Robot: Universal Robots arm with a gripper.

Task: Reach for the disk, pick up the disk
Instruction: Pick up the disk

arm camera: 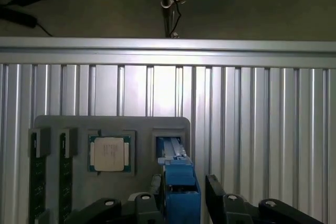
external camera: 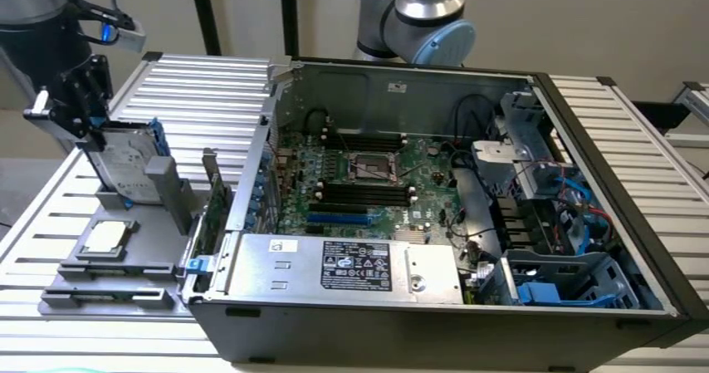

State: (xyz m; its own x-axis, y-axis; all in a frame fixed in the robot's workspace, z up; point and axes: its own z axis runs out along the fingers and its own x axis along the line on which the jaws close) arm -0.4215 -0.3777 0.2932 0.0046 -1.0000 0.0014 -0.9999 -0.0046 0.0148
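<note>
Seemingly the reach is nearly done: the gripper (arm camera: 184, 184) straddles the disk (external camera: 124, 161) standing on edge in the grey tray (arm camera: 110, 124), jaws open on either side, so gripping calls for closing squarely.

A: What is the grey holder (arm camera: 144, 125) carrying?
B: It is carrying one disk (arm camera: 180, 187), one processor chip (arm camera: 109, 153), two memory sticks (arm camera: 37, 182) and one expansion card.
A: And the bench (external camera: 211, 82)?
B: It is supporting one holder and one computer case (external camera: 443, 336).

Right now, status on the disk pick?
Gripper open, astride the disk at its top edge. Disk upright in grey holder slot, not lifted. Processor chip in neighbouring pocket, clear of the jaws.
</note>
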